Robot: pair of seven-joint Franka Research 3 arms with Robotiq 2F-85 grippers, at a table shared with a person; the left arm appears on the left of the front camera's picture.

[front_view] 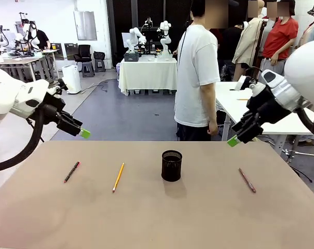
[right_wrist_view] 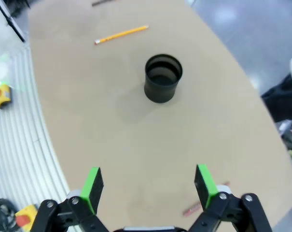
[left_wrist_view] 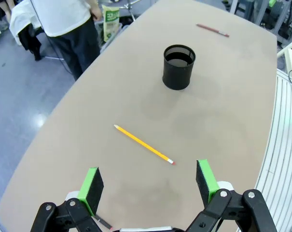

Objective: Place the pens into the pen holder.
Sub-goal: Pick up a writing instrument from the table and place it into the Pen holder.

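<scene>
Left end effector (front_view: 84,133) hung wide open and empty, and so did the right end effector (front_view: 233,140). Nothing was in the pen holder (front_view: 172,165) yet. It stood on the table (front_view: 157,223) ahead of both. The pencil (left_wrist_view: 143,144) lay just beyond the left one's fingers (left_wrist_view: 92,186), its long axis slanting across their gap. The black pen (front_view: 71,171) lay beneath that arm, mostly cut off in its wrist view. The reddish-brown pen (right_wrist_view: 194,209) lay under the right one, half hidden.

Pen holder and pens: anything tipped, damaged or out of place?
Nothing stands out. The pen holder stands upright; the black pen, yellow pencil and reddish-brown pen lie flat on the table, apart from it.
</scene>
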